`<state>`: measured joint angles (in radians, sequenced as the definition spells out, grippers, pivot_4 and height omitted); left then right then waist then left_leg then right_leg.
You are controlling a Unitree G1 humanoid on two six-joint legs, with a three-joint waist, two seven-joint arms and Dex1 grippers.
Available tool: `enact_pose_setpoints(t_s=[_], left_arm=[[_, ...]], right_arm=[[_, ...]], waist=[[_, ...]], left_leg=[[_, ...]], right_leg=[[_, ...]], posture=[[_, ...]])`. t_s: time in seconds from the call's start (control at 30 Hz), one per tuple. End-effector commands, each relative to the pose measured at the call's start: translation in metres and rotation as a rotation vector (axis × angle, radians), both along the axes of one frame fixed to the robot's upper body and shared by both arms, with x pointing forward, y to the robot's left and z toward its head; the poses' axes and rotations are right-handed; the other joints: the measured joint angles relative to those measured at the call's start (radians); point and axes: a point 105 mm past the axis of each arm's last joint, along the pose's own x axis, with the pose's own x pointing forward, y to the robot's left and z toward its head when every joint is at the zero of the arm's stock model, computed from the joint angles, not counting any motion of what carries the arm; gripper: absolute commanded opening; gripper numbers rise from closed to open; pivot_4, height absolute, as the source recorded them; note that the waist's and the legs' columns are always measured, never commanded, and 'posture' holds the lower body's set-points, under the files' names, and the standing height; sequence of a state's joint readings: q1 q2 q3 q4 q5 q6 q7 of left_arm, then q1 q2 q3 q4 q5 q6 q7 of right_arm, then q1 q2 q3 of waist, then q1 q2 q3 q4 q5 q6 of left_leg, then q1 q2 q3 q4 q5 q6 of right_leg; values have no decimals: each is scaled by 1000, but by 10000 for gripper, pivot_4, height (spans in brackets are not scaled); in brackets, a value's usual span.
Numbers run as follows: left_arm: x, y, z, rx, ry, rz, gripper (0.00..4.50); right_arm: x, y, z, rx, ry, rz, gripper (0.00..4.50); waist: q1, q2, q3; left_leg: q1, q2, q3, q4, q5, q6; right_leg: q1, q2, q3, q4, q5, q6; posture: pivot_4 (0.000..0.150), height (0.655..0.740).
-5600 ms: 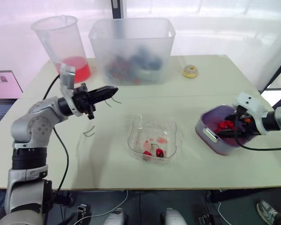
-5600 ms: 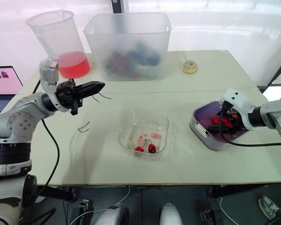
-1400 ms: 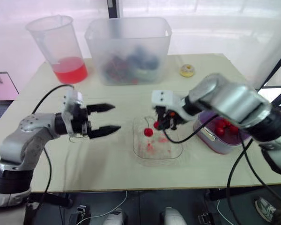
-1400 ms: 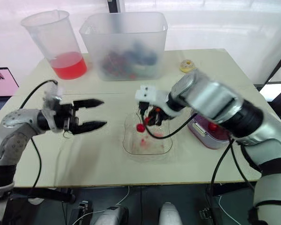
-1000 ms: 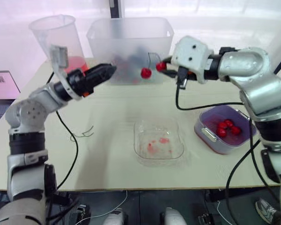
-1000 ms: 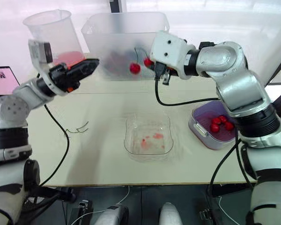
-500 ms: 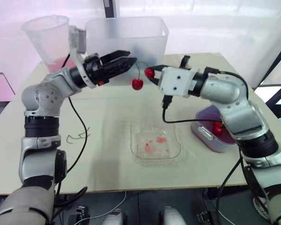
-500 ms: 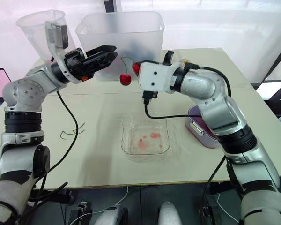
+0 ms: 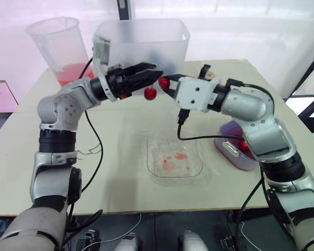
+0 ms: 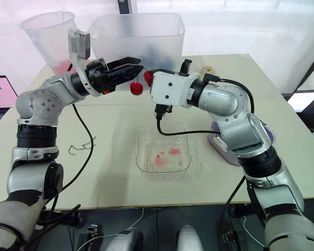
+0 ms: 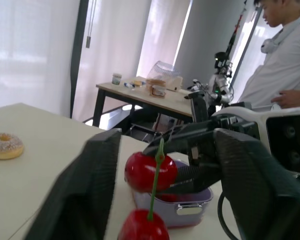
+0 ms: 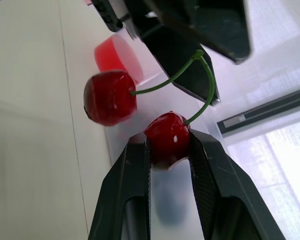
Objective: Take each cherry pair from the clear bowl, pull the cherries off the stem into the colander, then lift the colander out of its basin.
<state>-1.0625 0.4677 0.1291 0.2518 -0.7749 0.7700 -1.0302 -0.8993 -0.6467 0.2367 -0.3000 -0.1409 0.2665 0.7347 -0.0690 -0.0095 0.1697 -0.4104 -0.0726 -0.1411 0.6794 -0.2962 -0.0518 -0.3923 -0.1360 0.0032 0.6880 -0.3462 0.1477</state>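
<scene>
Cherry pair (image 9: pixel 150 93) is held in the air above the table (image 9: pixel 115 130), between the two grippers and in front of the frosted tub (image 9: pixel 141 44); it is well above the clear bowl (image 9: pixel 148 157), on whose floor red smears are seen. One cherry (image 12: pixel 166 137) is clamped between the two black fingers (image 12: pixel 132 175) of the right gripper (image 9: pixel 165 83), which are closed against its sides; the other cherry (image 12: pixel 110 97) hangs free from the shared green stem (image 12: pixel 162 82), just beside and below the first. The left gripper (image 9: pixel 153 72) is brought up close from the opposite side; its fingers (image 11: pixel 90 185) are spread wide, with the stem and both cherries seen between them in the left wrist view, and nothing is gripped by them. The colander (image 9: pixel 231 152), purple and seated in its basin, is placed on the table to the right of the bowl, partly hidden behind the right arm; red cherries (image 9: pixel 243 145) are seen inside it. Loose stems (image 9: pixel 86 152) are left on the table to the left of the bowl; a jug (image 9: pixel 63 47) with red liquid is stood beside the tub; a doughnut (image 11: pixel 5 145) lies on the table; a person (image 11: pixel 285 55) is seen in the background of the left wrist view.
</scene>
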Motion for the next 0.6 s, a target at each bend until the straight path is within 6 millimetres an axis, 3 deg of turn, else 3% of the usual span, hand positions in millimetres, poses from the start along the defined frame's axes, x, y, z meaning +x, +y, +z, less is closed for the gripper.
enact_pose_setpoints(t_s=[0.03, 0.1, 0.43, 0.57, 0.6], left_arm=[[-8, 1, 11, -19, -47, -13, 10870], [-7, 1, 13, -34, -42, -13, 558], [-7, -2, 13, -50, -35, -21, 558], [-4, -1, 16, -48, -59, -8, 0], [-3, 1, 19, -51, -72, -7, 0]], right_arm=[[-11, -1, 12, 25, -37, 17, 7859], [-11, -2, 11, 29, -33, 12, 7859], [-16, 3, 13, 40, -9, 32, 7859], [-22, 2, 8, 40, 12, 55, 24337], [-22, -5, -2, 8, 28, 37, 29467]], waist=[[1, 0, 0], [1, 0, 0], [1, 0, 0], [1, 0, 0], [4, 0, 0]], left_leg=[[0, 0, 0, 0, 0, 0], [0, 0, 0, 0, 0, 0], [0, 0, 0, 0, 0, 0], [0, 0, 0, 0, 0, 0], [0, 0, 0, 0, 0, 0]], right_leg=[[0, 0, 0, 0, 0, 0], [0, 0, 0, 0, 0, 0], [0, 0, 0, 0, 0, 0], [0, 0, 0, 0, 0, 0], [0, 0, 0, 0, 0, 0]], posture=[[1500, 7400], [1500, 7400], [1500, 7400], [1500, 7400], [1500, 7400]])
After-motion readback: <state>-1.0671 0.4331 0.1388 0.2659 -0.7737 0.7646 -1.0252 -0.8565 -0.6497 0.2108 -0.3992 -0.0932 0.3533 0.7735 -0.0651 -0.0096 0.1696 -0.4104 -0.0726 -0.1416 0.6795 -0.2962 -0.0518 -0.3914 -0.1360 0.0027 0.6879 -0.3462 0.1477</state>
